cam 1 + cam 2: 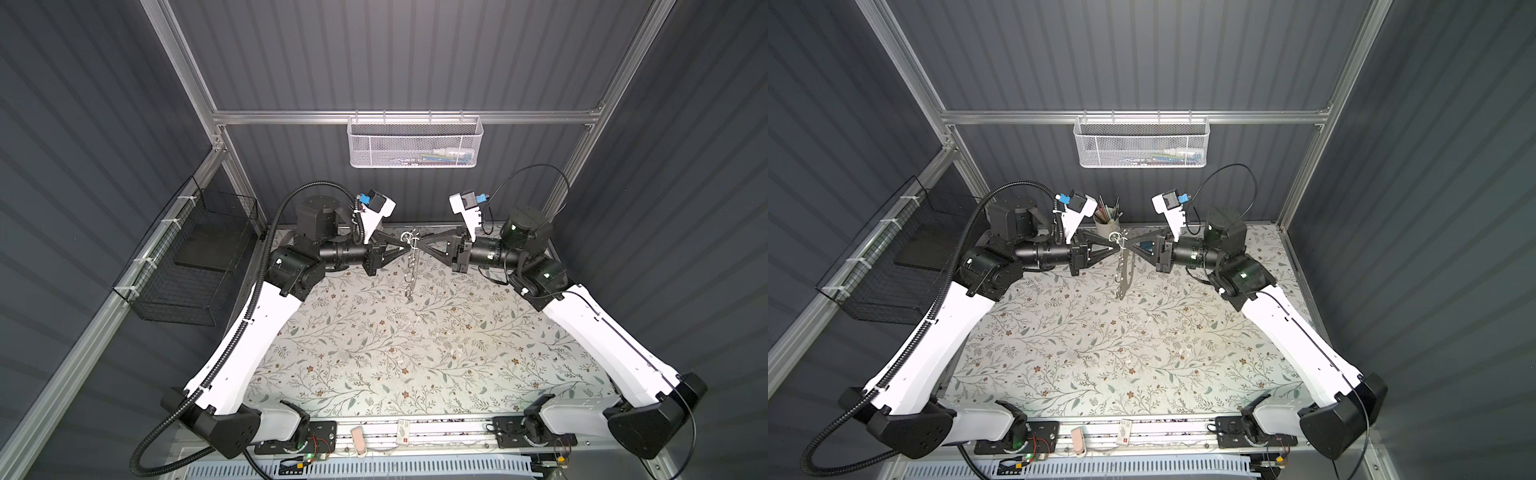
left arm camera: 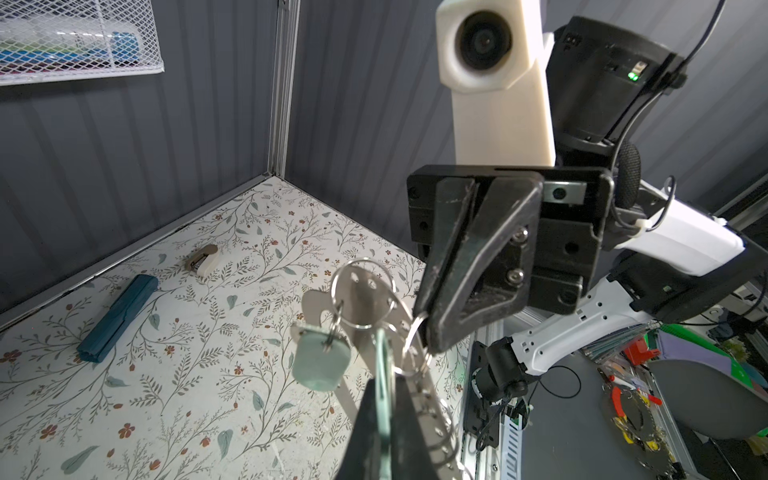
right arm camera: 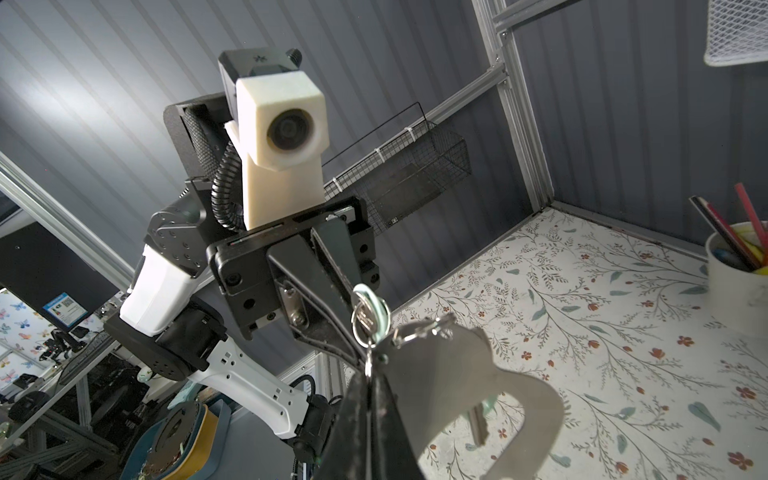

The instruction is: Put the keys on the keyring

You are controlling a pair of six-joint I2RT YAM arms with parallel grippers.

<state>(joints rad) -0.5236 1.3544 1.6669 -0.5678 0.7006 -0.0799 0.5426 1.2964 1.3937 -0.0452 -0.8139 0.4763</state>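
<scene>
Left end effector (image 1: 401,248) clamped on mint-tagged key (image 2: 383,357), right end effector (image 2: 426,332) tips at keyring's (image 3: 457,374) split ring (image 2: 409,347), can't tell if gripping; held mid-air presumably for threading clearance.

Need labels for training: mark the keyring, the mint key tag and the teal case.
keyring (image 3: 451,368), right wrist view, grey plate face.
mint key tag (image 2: 316,366), left wrist view, tag's middle.
teal case (image 2: 118,318), left wrist view, mid-length.
</scene>
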